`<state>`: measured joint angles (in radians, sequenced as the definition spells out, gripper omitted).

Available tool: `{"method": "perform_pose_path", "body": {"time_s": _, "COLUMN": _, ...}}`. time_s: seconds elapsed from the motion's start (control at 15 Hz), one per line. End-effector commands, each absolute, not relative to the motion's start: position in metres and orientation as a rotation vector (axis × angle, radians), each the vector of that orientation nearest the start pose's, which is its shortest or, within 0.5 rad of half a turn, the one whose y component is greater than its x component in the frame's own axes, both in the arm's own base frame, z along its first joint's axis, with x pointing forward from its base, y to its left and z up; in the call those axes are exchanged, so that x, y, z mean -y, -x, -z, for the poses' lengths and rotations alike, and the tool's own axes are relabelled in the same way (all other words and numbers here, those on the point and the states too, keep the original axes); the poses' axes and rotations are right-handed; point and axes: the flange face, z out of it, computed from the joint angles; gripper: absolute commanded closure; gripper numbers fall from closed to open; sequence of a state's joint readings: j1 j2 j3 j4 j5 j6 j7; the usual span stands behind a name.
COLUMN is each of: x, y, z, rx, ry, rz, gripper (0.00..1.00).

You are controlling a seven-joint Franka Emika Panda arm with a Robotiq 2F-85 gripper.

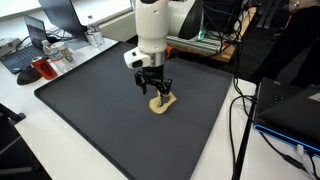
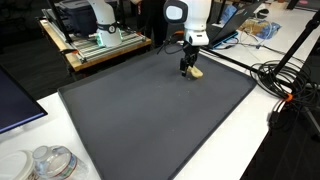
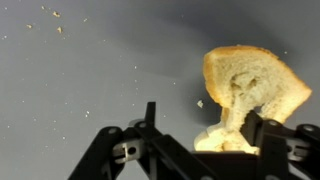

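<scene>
A slice of bread (image 3: 250, 85) with a torn, dented middle lies flat on the dark grey mat (image 3: 80, 80). In both exterior views the bread (image 1: 163, 102) (image 2: 195, 72) sits right under the arm's tip. My gripper (image 3: 200, 116) hangs just above it, pointing down, with the jaws standing wide apart. In the wrist view the bread's lower edge lies between the fingers, up against the right-hand finger (image 3: 256, 128). The left-hand finger (image 3: 150, 112) is over bare mat. In the exterior views the gripper (image 1: 155, 88) (image 2: 187, 68) is low over the slice.
Crumbs (image 3: 50, 20) are scattered over the mat. Beyond the mat stand a laptop (image 1: 22, 52), a red mug (image 1: 45, 70), cables (image 1: 240, 110) and a wooden rack (image 2: 100, 42). Clear containers (image 2: 50, 162) sit near one corner.
</scene>
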<state>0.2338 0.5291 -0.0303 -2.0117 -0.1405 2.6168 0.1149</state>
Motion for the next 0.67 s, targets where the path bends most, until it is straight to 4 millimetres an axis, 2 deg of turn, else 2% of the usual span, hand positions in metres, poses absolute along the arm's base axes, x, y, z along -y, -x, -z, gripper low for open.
{"method": "perform_pose_path", "body": {"time_s": 0.0, "x": -0.13, "y": -0.599, "z": -0.208, "rx": 0.355, "ry": 3.239, "rz": 0.1, "gripper": 0.0}}
{"method": "perform_pose_path", "body": {"time_s": 0.13, "x": -0.131, "y": -0.598, "z": -0.212, "rx": 0.371, "ry": 3.138, "rz": 0.045, "gripper": 0.0}}
{"method": "perform_pose_path", "body": {"time_s": 0.2, "x": -0.126, "y": -0.599, "z": -0.213, "rx": 0.349, "ry": 3.148, "rz": 0.051, "gripper": 0.0}}
{"method": "perform_pose_path", "body": {"time_s": 0.27, "x": -0.115, "y": -0.602, "z": -0.215, "rx": 0.28, "ry": 3.232, "rz": 0.098, "gripper": 0.0}}
{"method": "perform_pose_path", "body": {"time_s": 0.33, "x": -0.115, "y": -0.6, "z": -0.218, "rx": 0.318, "ry": 3.081, "rz": 0.058, "gripper": 0.0}}
{"method": "perform_pose_path", "body": {"time_s": 0.4, "x": -0.097, "y": -0.605, "z": -0.219, "rx": 0.206, "ry": 3.25, "rz": 0.124, "gripper": 0.0}}
{"method": "perform_pose_path", "body": {"time_s": 0.47, "x": -0.096, "y": -0.603, "z": -0.221, "rx": 0.236, "ry": 3.129, "rz": 0.073, "gripper": 0.0}}
{"method": "perform_pose_path", "body": {"time_s": 0.53, "x": -0.086, "y": -0.605, "z": -0.222, "rx": 0.167, "ry": 3.168, "rz": 0.1, "gripper": 0.0}}
{"method": "perform_pose_path", "body": {"time_s": 0.6, "x": -0.084, "y": -0.606, "z": -0.225, "rx": 0.199, "ry": 3.1, "rz": 0.08, "gripper": 0.0}}
